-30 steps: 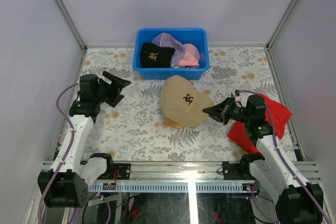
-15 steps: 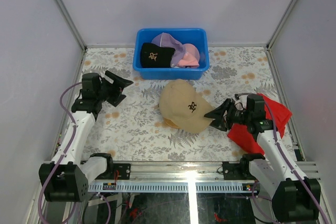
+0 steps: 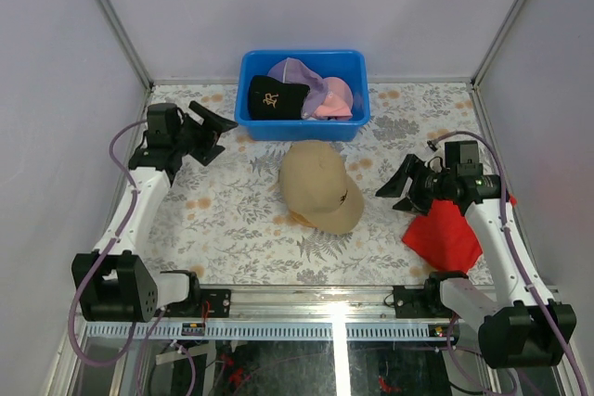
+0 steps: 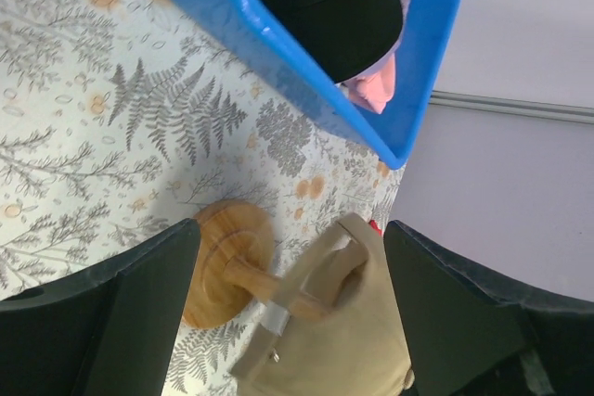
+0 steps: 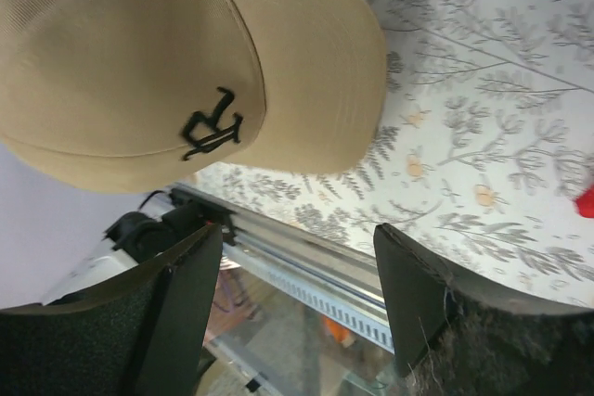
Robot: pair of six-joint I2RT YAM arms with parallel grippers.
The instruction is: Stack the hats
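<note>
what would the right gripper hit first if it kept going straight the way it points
Probably the tan hat: the open right gripper points left at it, nothing between. Height is unclear, so it might skim over.

- Tan cap (image 5: 139,62): matt woven cloth, fine ribbed weave on the crown, smoother brim; raised black stitched logo.
- Black cap (image 4: 325,6): matt cloth, gold stitched logo.
- Lavender cap (image 3: 299,71), pink cap (image 3: 336,99): soft matt cloth.
- Bin (image 4: 278,71): blue plastic, smooth, glossy.
- Stand (image 4: 227,261): light wood, smooth, faint sheen.
- Table cover (image 3: 232,220): flat matt sheet, printed with grey ferns and orange flowers.
- Red cloth (image 3: 455,234): matt fabric, creased.
- Rail (image 3: 334,308): ribbed bare metal, reflective.
</note>
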